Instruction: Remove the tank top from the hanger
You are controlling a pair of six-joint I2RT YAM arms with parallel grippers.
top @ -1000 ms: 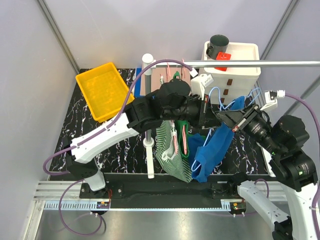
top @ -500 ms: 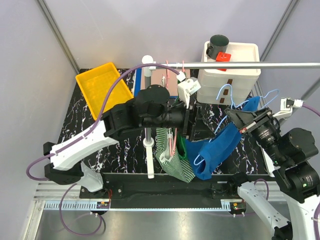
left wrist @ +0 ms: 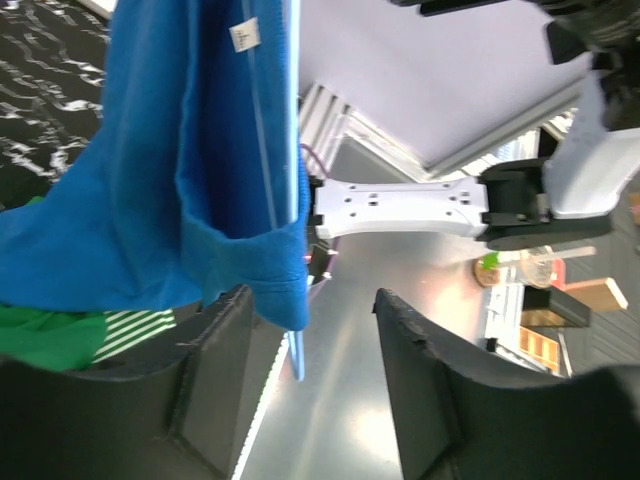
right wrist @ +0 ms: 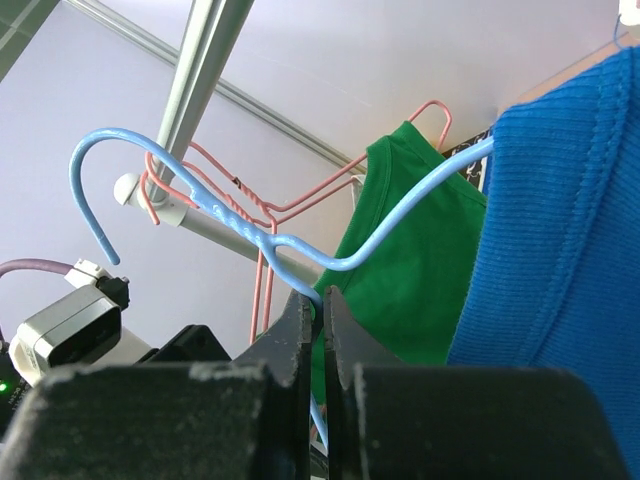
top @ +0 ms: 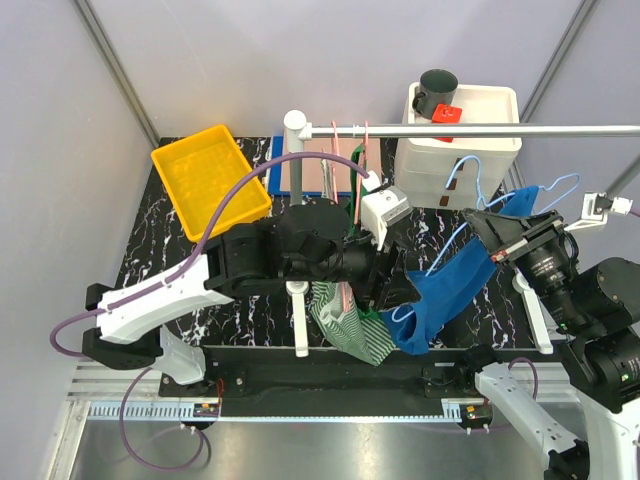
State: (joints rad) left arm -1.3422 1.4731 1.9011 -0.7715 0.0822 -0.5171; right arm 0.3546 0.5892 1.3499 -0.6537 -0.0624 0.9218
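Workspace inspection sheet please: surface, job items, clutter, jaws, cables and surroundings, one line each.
Surface: black marbled table, no spills seen.
Job's things: blue tank top still on light-blue hanger, held clear of the rail.
Clutter: yellow bin; drawer unit with mug and red item on top; green garment hanging.
Jaws: left gripper open around the tank top's hem, not clamped; right gripper shut on hanger wire.
Cables: purple cable arcs high over the table.
Surroundings: pale walls; grey floor, boxes and jars beyond.

text: none legible | tank top [left wrist: 150,180] | white tag [left wrist: 244,36]: print too small to read
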